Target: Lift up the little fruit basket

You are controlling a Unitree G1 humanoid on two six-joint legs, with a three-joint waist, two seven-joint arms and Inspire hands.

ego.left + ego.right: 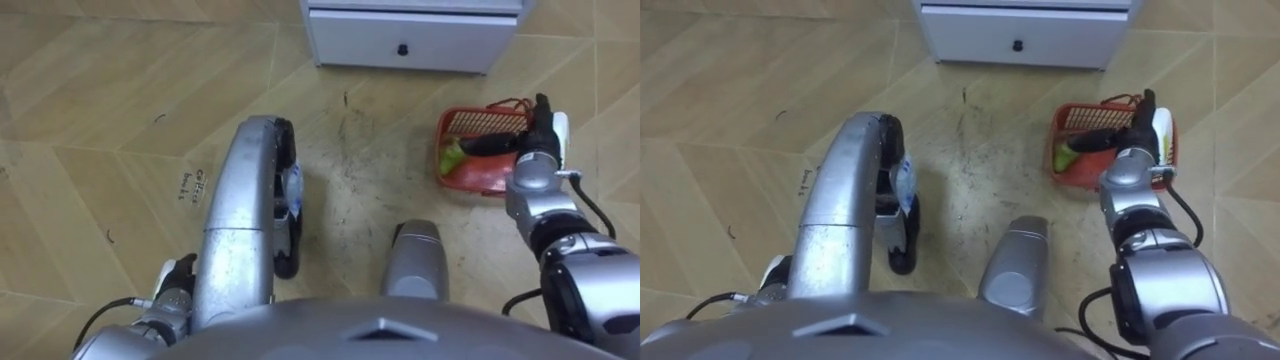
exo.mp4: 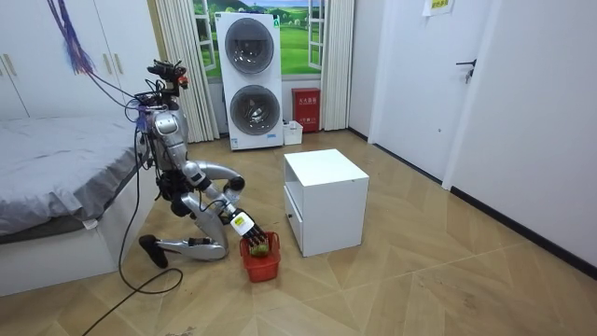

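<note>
A red mesh fruit basket (image 1: pixel 468 120) stands on the wooden floor to my front right, with a green fruit (image 1: pixel 452 156) in it and its thin handle (image 1: pixel 508 103) arched over the far side. My right hand (image 1: pixel 533 140) hovers at the basket's right rim, dark thumb (image 1: pixel 488 144) stretched straight across the opening and fingers pointing forward, holding nothing. In the room view I kneel on the floor, right hand (image 2: pixel 240 223) just above the basket (image 2: pixel 262 267). My left hand (image 1: pixel 176 276) hangs low by my left side.
A white cabinet (image 1: pixel 410 42) with a drawer and dark knob stands just beyond the basket. The room view has a bed (image 2: pixel 56 177) behind me, stacked washing machines (image 2: pixel 250 79) at the back wall and open floor toward the door.
</note>
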